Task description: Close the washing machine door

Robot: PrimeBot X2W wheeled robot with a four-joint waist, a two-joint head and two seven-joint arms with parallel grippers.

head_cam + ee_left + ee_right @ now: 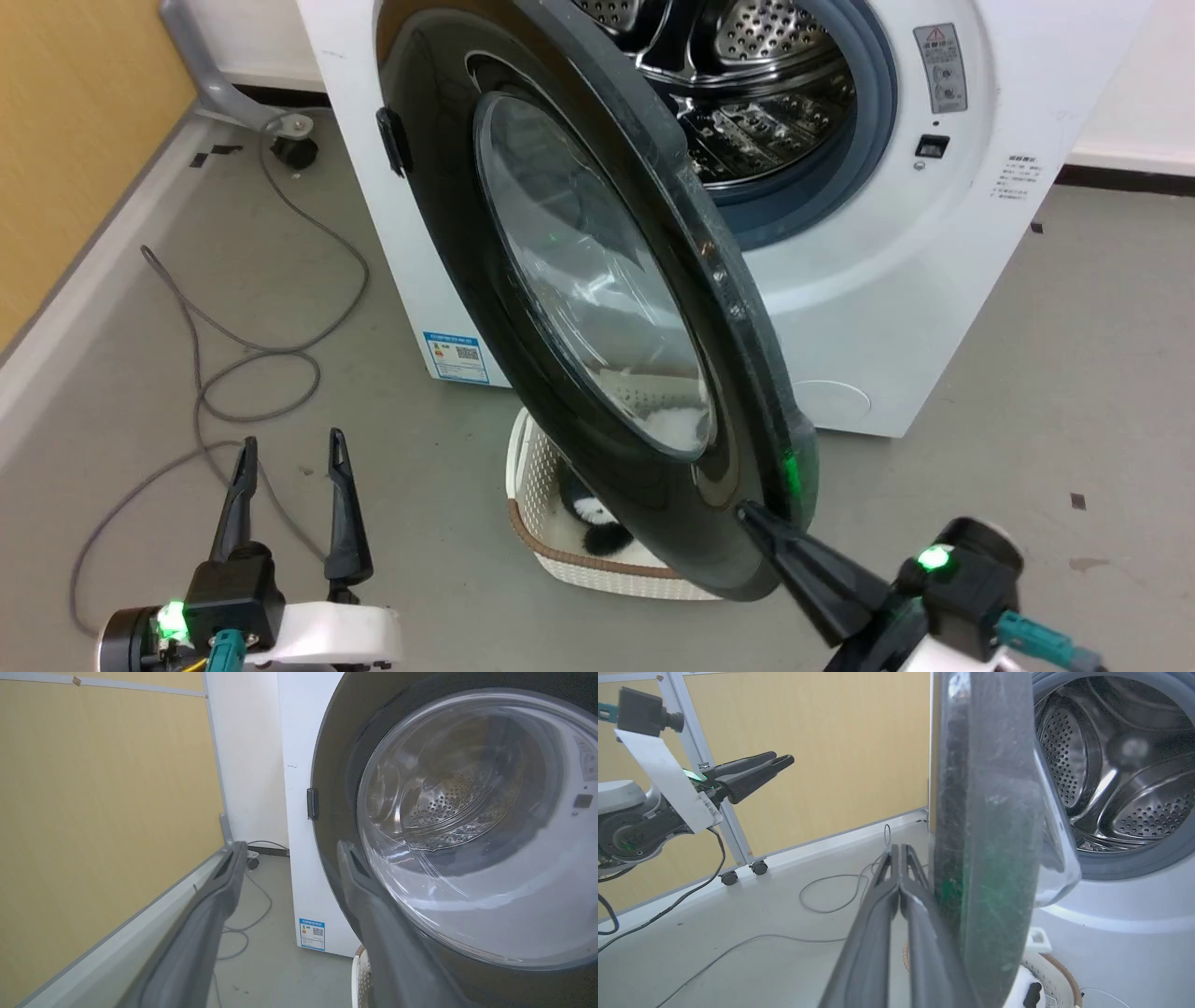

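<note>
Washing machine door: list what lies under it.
A cream basket stands on the floor below the washing machine door, holding something black-and-white and furry. The door covers part of the basket.

head: high, looking down on door (588,299) | left wrist: near, broadside to it | right wrist: near, edge-on | shared: door

Here's what I see from my end: a smooth grey floor (1074,373), evenly lit, with a thin grey cable (252,373) looping across its left part. A tan wood-grain partition panel (75,121) in a pale grey frame stands on small black casters (759,868) along that side. Behind is a white wall (1167,93) with dark skirting (1130,177).
</note>
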